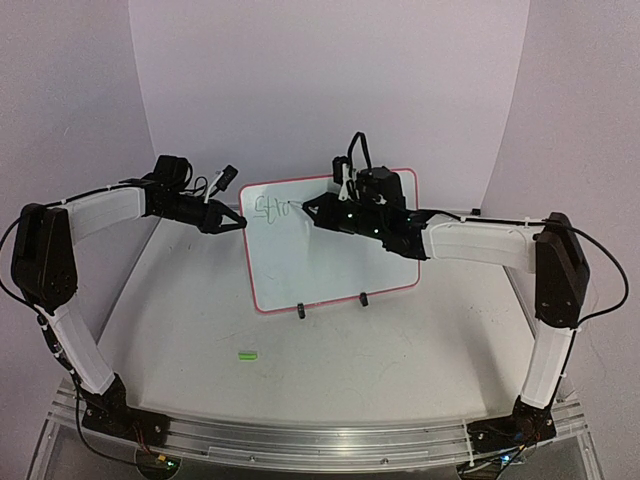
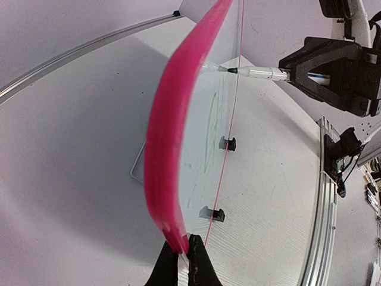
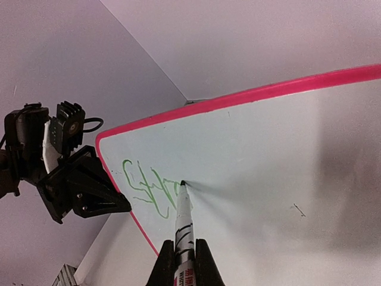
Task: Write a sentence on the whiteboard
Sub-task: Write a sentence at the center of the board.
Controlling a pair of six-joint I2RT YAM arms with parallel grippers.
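The whiteboard (image 1: 325,265) stands upright on two black clip feet (image 1: 300,310) at mid-table, its pink-red frame (image 2: 164,143) edge-on in the left wrist view. My left gripper (image 2: 183,250) is shut on the frame's left edge (image 1: 243,225). My right gripper (image 3: 185,244) is shut on a white marker (image 3: 183,217). The marker's tip touches the board's face at the end of some green writing (image 3: 146,185) near the upper left corner. In the top view the right gripper (image 1: 312,212) covers part of the board's top.
A small green cap (image 1: 247,354) lies on the table in front of the board, to the left. White walls close in the back and sides. An aluminium rail (image 1: 300,440) runs along the near edge between the arm bases.
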